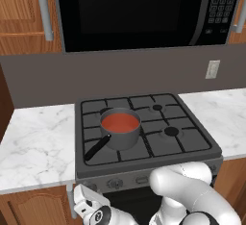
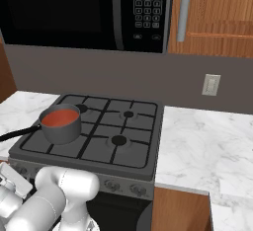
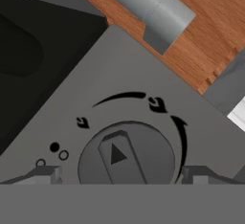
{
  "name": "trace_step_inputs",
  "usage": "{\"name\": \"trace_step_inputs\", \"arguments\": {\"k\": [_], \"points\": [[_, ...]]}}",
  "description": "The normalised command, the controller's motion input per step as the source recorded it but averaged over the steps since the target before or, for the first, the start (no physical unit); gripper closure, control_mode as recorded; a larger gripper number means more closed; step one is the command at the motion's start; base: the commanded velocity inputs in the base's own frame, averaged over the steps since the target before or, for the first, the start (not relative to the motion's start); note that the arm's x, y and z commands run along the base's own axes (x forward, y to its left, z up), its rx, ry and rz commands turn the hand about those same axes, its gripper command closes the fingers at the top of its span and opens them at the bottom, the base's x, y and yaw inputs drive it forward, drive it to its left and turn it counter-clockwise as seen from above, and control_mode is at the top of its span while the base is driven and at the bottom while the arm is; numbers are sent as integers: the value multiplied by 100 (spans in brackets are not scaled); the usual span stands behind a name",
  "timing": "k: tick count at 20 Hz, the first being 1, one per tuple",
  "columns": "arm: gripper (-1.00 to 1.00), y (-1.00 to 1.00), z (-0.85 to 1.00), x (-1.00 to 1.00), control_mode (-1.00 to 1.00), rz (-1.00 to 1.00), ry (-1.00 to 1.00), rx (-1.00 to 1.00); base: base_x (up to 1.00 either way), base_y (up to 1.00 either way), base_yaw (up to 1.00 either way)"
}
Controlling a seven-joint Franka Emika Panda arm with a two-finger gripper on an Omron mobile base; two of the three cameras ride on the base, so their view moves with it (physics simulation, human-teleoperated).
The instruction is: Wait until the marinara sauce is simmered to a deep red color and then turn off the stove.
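Right at my gripper (image 3: 122,175) sits the stove (image 1: 192,144), its front panel right ahead of the hand because that is where the burner controls are. I judge the arm is parked low at the left end of that panel so a turn can follow without any reach. Up on the near-left grate, the saucepan (image 1: 126,140) holds the marinara sauce (image 1: 119,122), orange-red rather than deep red to my eye, so waiting seems right. Directly ahead, the knob (image 3: 125,155) sits between my spread fingertips (image 3: 45,174), which flank it without clearly touching.
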Motion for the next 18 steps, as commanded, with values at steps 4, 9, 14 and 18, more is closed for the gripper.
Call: {"name": "trace_step_inputs", "arguments": {"k": [4, 9, 14, 18], "points": [[-100, 0, 0, 0, -100, 0, 0, 0, 0, 0, 0], [-100, 0, 0, 0, -100, 0, 0, 0, 0, 0, 0], [-100, 0, 0, 0, -100, 0, 0, 0, 0, 0, 0], [-100, 0, 0, 0, -100, 0, 0, 0, 0, 0, 0]]}}
